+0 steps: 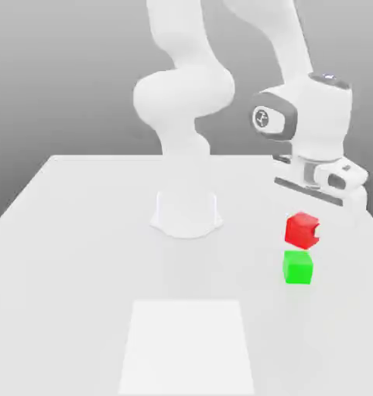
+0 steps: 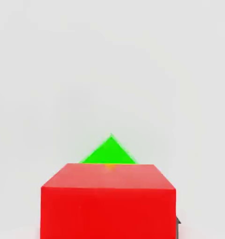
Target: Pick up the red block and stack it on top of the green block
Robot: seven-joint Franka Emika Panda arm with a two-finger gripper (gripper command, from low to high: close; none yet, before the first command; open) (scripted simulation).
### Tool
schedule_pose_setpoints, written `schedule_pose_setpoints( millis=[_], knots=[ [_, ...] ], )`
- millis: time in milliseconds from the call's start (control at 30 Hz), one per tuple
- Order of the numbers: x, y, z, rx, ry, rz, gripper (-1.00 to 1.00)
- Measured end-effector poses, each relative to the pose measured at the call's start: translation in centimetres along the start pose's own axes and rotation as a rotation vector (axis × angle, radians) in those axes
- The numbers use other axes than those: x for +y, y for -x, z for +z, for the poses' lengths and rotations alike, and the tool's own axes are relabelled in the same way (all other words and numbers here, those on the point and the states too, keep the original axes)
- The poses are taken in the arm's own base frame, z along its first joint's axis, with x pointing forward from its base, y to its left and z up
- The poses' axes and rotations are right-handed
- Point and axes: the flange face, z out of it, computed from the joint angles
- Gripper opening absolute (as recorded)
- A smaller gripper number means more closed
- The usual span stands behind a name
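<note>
Red and smooth-faced, the small bright cube (image 1: 302, 229) hangs in the air just above the small bright green cube (image 1: 298, 267), which sits on the pale grey tabletop (image 1: 81, 255) toward the exterior view's right — a sliver of gap shows between the two. The white arm's two-finger pincer (image 1: 315, 229) has its fingers pressed in against the red block, pinching it from either side, with the white hand angled over it from the right. From the hand view, the red block (image 2: 107, 200) looms close, and one corner of the green block (image 2: 108, 151) peeks out beyond its far edge — the two not squarely lined up.
</note>
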Motion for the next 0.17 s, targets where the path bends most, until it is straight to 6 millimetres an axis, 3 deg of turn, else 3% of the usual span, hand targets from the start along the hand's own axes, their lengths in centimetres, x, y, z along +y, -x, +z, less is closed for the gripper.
schedule_pose_setpoints(
  millis=[67, 100, 167],
  knots=[
    [-0.1, 0.1, 1.6, 0.000, 0.000, 0.000, -1.00],
    [-0.2, 0.1, 2.0, 0.001, -0.001, -0.001, 1.00],
    [-0.2, 0.1, 2.0, 0.001, -0.001, -0.001, 1.00]
  ],
)
